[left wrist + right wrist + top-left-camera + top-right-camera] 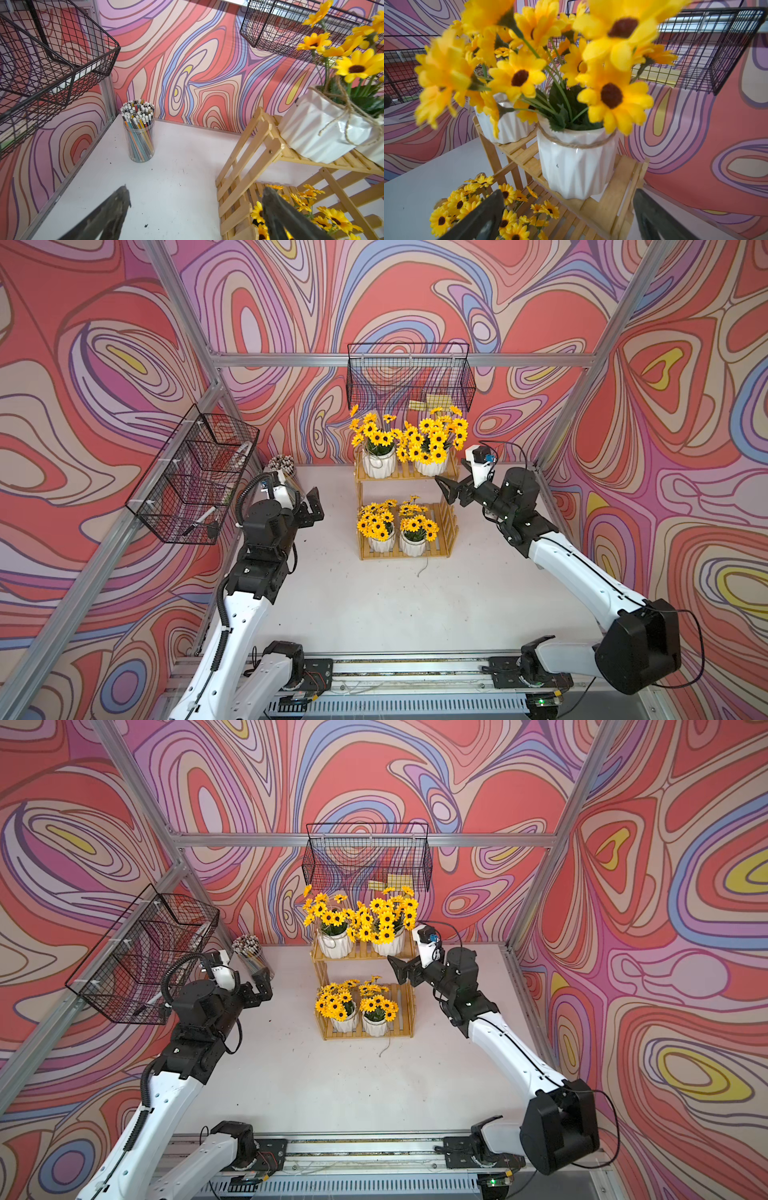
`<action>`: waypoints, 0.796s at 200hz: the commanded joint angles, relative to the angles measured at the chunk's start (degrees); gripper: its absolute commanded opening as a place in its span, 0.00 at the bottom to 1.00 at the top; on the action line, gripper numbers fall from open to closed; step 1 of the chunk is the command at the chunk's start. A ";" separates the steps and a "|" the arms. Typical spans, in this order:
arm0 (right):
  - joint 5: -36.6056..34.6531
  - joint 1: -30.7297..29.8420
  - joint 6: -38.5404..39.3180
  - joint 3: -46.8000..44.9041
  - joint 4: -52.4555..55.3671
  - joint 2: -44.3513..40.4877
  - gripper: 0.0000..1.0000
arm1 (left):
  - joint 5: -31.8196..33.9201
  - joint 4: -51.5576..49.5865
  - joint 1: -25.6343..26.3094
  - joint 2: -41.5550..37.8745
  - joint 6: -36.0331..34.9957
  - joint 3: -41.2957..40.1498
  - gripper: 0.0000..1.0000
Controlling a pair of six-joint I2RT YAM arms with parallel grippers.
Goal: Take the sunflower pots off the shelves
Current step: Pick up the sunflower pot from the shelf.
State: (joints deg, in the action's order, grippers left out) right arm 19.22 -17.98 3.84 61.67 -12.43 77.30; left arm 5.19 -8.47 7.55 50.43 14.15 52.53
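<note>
Both apart: left claw [196, 193] over open table [374, 605], right claw [442, 489] at shelves' [407, 477] upper edge.

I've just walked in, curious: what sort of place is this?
Likely a robot test booth: two robot arms mounted on a rail, an aluminium frame carrying swirl-printed walls, and sunflower pots staged on wooden shelves.

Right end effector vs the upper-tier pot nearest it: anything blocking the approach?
Nothing visible blocks it. The right end effector is open beside the end of the shelves, and the right wrist view shows the sunflower pot bare ahead. Only the end rail by its base and overhanging blooms crowd it.
</note>
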 commanded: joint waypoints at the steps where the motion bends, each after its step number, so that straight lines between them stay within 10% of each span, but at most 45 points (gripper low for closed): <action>1: 0.82 0.33 0.53 2.83 -1.80 1.74 0.98 | -0.71 1.35 0.01 0.01 -0.29 1.76 1.00; 159: 0.46 0.31 0.21 11.07 -1.45 10.20 0.98 | -0.62 1.61 0.01 -0.45 -0.27 1.54 1.00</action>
State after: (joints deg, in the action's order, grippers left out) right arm 19.31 -17.91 4.01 70.96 -13.67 86.11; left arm 4.91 -8.32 7.55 50.43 14.15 52.53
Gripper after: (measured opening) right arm 0.983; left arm 0.997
